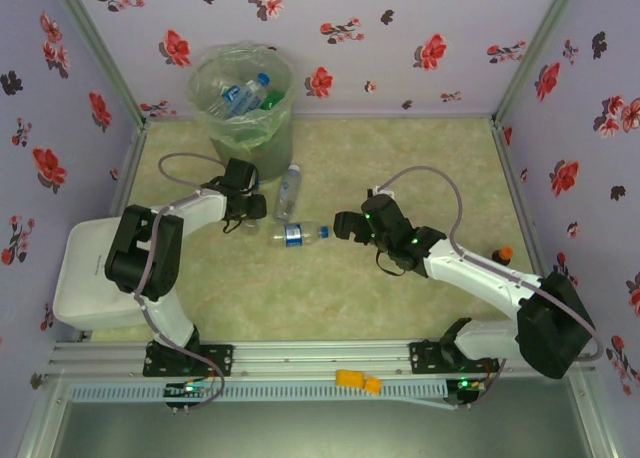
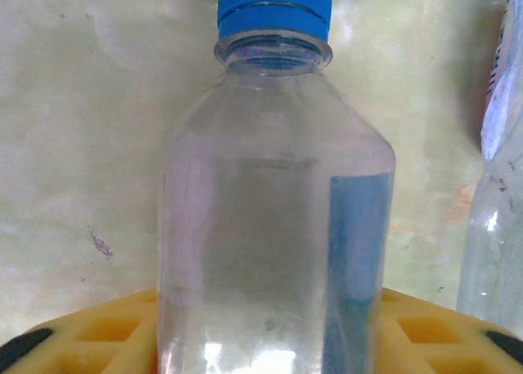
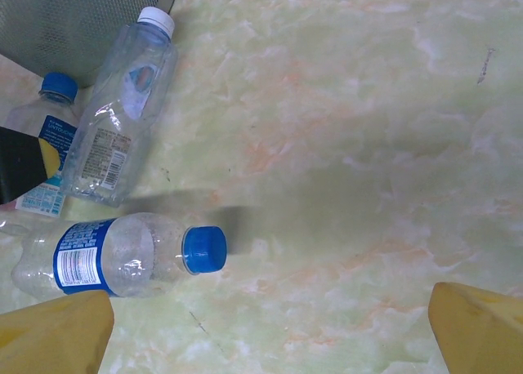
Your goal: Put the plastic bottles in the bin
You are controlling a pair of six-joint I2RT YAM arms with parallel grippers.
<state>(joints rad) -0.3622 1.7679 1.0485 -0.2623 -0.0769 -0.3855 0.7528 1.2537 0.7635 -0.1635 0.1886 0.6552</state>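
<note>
The left fingers clamp a clear blue-capped plastic bottle, meant for the translucent grey-green bin, upper left; the right fingers stand wide.

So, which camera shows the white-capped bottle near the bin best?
The right wrist view: the white-capped bottle lies whole there, cap and label plain. The top view shows it small, near the bin. The left wrist view catches an edge, perhaps its.

Clear bottle, blue cap; grey-green bin; red-floral walls.
</note>
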